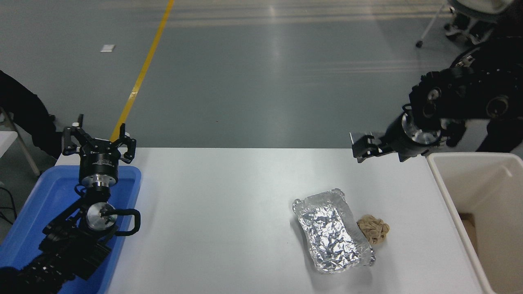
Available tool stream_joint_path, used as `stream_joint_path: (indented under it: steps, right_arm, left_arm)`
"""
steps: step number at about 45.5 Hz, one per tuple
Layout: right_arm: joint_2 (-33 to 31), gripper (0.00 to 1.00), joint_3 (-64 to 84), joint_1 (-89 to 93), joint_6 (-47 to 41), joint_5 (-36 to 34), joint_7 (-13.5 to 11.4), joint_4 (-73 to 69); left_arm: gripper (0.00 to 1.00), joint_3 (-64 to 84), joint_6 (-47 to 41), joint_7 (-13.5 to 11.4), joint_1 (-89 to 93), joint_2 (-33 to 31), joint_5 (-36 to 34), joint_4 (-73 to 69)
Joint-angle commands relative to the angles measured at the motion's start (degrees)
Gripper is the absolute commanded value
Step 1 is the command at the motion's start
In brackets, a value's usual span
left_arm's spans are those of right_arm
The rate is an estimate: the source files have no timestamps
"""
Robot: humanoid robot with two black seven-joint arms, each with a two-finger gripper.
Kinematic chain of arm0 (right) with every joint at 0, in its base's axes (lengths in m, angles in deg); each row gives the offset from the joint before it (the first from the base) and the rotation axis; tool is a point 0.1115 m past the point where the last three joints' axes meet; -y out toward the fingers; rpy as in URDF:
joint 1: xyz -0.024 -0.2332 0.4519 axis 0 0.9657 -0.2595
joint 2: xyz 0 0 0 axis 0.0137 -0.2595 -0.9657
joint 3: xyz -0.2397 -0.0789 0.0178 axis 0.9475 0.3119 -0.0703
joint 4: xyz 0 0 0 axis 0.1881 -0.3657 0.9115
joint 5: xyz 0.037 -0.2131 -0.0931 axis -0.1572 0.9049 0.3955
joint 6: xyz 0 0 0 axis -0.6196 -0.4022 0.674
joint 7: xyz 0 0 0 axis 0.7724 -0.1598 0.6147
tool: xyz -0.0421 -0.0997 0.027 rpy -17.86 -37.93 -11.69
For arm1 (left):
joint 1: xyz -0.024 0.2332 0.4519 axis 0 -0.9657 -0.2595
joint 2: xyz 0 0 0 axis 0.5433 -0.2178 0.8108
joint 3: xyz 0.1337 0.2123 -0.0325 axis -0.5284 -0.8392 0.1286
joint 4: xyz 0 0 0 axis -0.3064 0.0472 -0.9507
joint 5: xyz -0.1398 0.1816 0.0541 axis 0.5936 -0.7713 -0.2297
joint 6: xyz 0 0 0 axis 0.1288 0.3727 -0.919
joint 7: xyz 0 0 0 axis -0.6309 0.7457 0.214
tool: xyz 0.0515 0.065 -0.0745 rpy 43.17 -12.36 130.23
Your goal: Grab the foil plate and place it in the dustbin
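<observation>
I see the right gripper (356, 148) raised clear of the foil plate (331, 229), its finger spacing indeterminate; left gripper (99, 141) spread wide.

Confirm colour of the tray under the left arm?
Blue, plain. The tray shows in the head view, at the table's left edge.

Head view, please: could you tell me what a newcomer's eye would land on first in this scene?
Most striking is the shiny foil plate lying right of centre on the white table, with a crumpled tan paper ball against its right side. The right gripper hangs raised above the table's far right edge, beside the cream dustbin. The left gripper is parked, open, over a blue tray at the lower left.
</observation>
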State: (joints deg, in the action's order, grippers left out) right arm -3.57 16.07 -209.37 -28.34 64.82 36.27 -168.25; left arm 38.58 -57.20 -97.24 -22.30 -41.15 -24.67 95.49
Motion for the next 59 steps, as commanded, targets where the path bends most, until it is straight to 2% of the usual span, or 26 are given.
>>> stream_joint_path:
  steps: [1, 12, 18, 27, 39, 48, 59]
  right_arm:
    - [2.94, 1.00, -0.15, -11.05, -4.63, -1.53, 0.41, -10.18]
    - [11.29, 1.00, -0.32, -7.90, -4.19, -1.89, 0.41, -10.09]
    - [15.08, 1.00, -1.47, -2.37, -2.61, -0.66, 0.32, -5.44]
    - [15.96, 1.00, -2.52, 5.28, -0.33, 1.10, 0.32, 1.76]
    - [18.95, 1.00, -2.87, 17.58, 8.81, 2.24, 0.15, 11.43]
    - [18.86, 1.00, -2.87, 27.34, 11.45, 10.67, 0.23, 17.67]
    - [18.60, 0.98, -2.87, 38.50, 18.66, 17.00, 0.23, 25.24]
  left_arm:
    - [0.99, 0.00, -0.09, -0.02, 0.02, 0.00, 0.02, 0.01]
    - [0.99, 0.00, 0.00, -0.02, 0.02, 0.00, 0.02, 0.01]
    - [0.99, 0.00, 0.00, -0.02, 0.02, 0.00, -0.06, 0.01]
    - [0.99, 0.00, 0.00, 0.06, 0.02, 0.00, -0.06, 0.01]
    - [0.99, 0.00, 0.00, -0.02, 0.02, 0.00, -0.06, 0.01]
    - [0.99, 0.00, 0.00, 0.06, 0.02, -0.08, -0.06, 0.01]
    - [0.99, 0.00, 0.00, -0.02, 0.02, 0.00, -0.06, 0.01]
